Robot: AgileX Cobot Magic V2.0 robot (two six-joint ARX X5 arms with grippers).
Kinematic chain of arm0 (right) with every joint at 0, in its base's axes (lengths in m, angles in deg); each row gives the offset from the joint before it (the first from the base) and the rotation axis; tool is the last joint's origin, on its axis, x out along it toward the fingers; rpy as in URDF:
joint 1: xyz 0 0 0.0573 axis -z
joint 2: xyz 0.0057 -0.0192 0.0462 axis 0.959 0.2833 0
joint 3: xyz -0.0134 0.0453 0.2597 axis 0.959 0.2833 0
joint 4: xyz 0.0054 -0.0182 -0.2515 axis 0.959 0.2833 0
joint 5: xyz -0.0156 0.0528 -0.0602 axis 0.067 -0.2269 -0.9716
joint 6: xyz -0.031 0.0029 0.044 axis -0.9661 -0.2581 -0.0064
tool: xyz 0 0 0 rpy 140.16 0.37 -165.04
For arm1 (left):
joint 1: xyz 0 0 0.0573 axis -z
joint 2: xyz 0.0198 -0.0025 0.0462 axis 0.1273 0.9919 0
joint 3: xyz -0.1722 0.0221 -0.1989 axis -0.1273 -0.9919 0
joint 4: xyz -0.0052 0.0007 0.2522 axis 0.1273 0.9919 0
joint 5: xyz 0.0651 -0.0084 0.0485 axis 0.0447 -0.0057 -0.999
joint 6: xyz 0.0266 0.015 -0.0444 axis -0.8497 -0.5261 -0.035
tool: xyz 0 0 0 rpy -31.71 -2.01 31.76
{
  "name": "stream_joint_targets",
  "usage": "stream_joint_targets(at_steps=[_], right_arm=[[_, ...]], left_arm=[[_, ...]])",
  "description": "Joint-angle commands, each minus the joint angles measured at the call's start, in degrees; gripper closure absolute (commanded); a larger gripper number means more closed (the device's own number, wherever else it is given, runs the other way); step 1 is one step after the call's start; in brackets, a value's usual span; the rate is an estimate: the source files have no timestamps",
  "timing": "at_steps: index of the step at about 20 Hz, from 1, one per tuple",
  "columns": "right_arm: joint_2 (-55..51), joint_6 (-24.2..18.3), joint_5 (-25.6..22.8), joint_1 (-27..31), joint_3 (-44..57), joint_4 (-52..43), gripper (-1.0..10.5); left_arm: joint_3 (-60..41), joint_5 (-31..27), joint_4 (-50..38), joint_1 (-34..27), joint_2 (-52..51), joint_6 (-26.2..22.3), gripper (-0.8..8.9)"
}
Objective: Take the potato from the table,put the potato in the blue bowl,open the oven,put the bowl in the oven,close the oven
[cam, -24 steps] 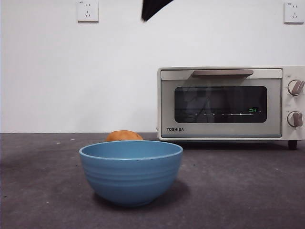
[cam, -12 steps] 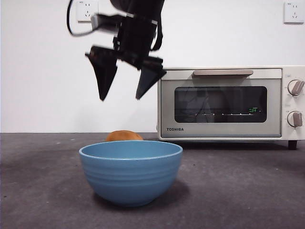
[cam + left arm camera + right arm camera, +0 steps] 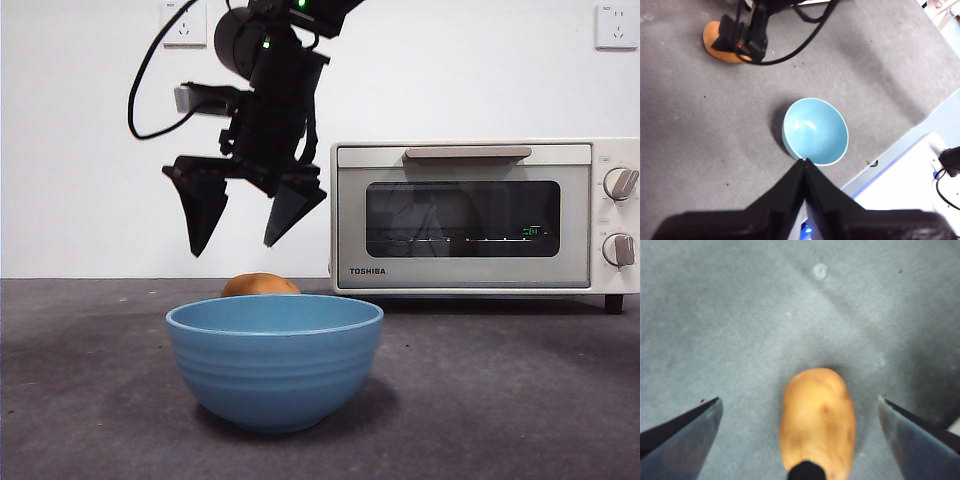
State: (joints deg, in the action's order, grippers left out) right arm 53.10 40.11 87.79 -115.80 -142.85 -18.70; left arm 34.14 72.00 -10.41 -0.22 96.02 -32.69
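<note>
My right tool hangs wide open over the potato, which lies on the desk behind the bowl. Left tool is closed, waiting. Risk: smooth round potato could roll or squirt out if the jaws close off-centre.

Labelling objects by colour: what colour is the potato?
Orange-brown, with darker mottling; the potato shows best in the right wrist view.

Right gripper hanging from a black arm, tips pointing down, jaws spread wide. Left gripper held high, jaws pressed together.
</note>
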Motion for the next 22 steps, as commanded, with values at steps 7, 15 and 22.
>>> stream_joint_targets(at_steps=[7,15,22], right_arm=[[6.34,0.59,0.20,0.74,0.00,-0.17,2.6],[6.82,4.02,-0.24,0.76,-0.02,2.73,9.6],[1.86,6.40,0.17,0.50,-9.31,15.96,9.6]], left_arm=[[0.00,0.04,0.72,0.17,0.13,-2.12,8.18],[0.00,0.04,0.70,0.17,0.57,-2.54,8.18],[0.00,0.04,0.63,0.17,1.29,-2.56,8.18]])
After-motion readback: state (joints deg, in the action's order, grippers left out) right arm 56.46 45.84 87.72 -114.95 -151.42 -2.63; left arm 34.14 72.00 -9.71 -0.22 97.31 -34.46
